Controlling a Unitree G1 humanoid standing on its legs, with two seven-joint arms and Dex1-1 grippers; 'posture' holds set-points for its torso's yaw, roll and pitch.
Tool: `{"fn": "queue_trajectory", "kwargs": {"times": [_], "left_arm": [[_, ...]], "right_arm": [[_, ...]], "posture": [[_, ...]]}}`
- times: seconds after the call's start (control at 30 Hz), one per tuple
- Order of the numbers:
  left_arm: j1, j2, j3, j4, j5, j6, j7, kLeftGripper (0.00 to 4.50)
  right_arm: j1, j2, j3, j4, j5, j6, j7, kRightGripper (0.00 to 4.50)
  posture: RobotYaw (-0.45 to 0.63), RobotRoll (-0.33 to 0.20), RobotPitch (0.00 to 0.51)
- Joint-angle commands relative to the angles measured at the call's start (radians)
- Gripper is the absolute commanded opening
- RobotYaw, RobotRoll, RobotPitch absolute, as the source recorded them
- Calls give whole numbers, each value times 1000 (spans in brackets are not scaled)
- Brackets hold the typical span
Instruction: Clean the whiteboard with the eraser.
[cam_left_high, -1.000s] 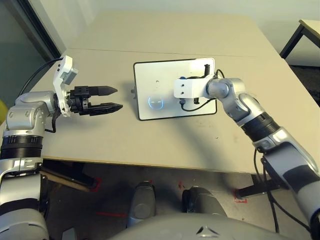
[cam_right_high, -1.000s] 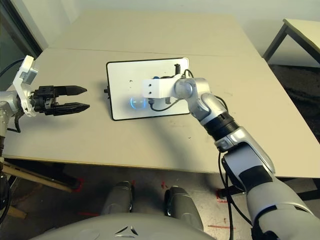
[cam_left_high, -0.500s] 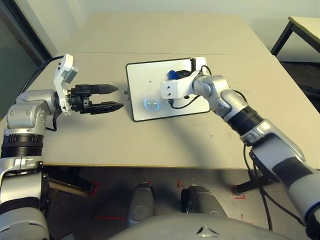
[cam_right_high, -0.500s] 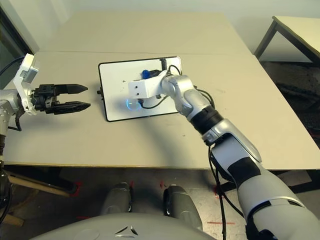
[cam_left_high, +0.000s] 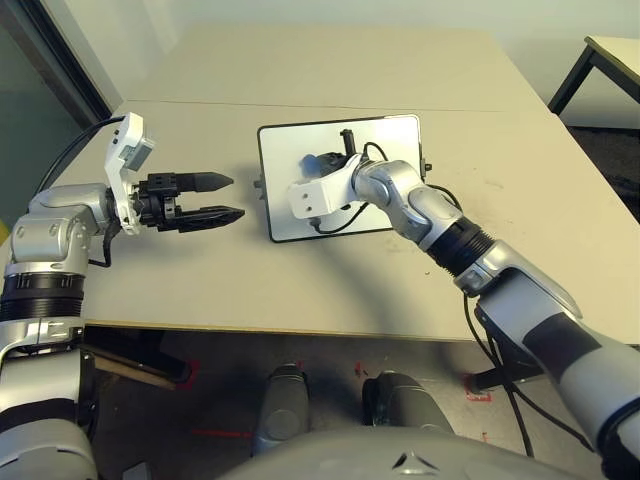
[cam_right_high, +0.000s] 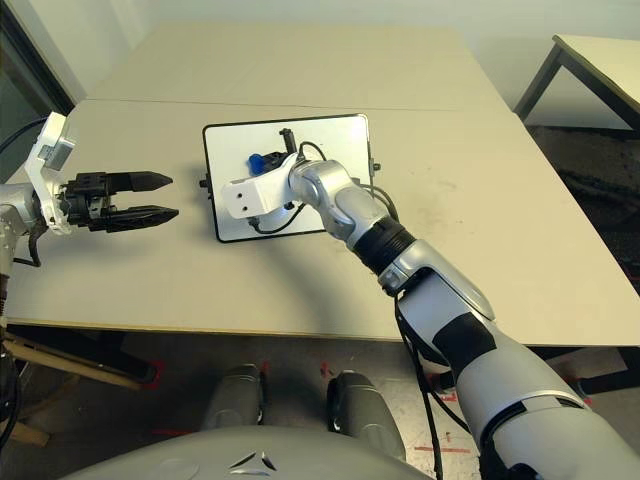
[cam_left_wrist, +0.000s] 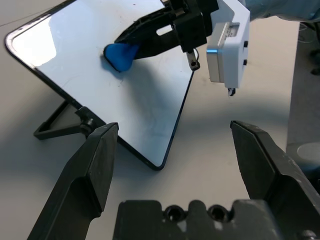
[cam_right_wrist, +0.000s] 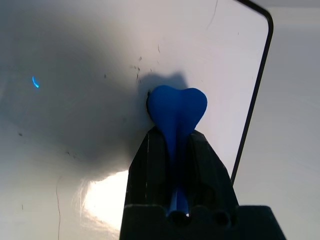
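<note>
1. Shifted leftward and slightly nearer the robot over the whiteboard (cam_left_high: 285, 218) since the earlier frame: the blue eraser (cam_right_wrist: 177, 102) and the right gripper (cam_right_wrist: 176, 131) carrying it.
2. Left of the whiteboard, apart from it, the left gripper (cam_left_high: 238, 196) holds nothing, its two black fingers spread.
3. At the whiteboard's left side, a black support leg (cam_left_wrist: 56, 132) reaches to the tabletop (cam_left_high: 180, 285).
4. Over the whiteboard's left half, the eraser is clenched between the right gripper's fingers. It looks to be on the white surface, though full contact cannot be confirmed. Small dark flecks (cam_right_wrist: 138, 70) and thin lines remain beside it.
5. Right of the whiteboard, the silver right forearm (cam_left_high: 540, 300) reaches in across its frame.

Wiping appears to be the step in hand. Next, the right arm should keep the eraser flat with light, even pressure and sweep over the flecks; pushing too hard could shift the whiteboard.
</note>
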Motion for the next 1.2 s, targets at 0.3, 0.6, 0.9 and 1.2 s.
{"fn": "queue_trajectory", "kwargs": {"times": [0.3,0.6,0.9,1.2], "left_arm": [[18,17,22,-30,-7,18,7,4500],[-11,4,5,-7,2,9,3,4500],[-32,-9,-10,19,12,-5,-5,4500],[-33,-14,-13,15,7,-6,1,4500]], "right_arm": [[-39,20,25,117,-22,-36,-40,339],[-25,-57,-8,90,-17,-19,-33,339],[-15,-101,-17,70,-9,-2,-27,338],[-30,-47,17,89,-13,-22,-33,338]], "posture": [[318,0,12],[291,0,10],[277,0,11],[279,0,9]]}}
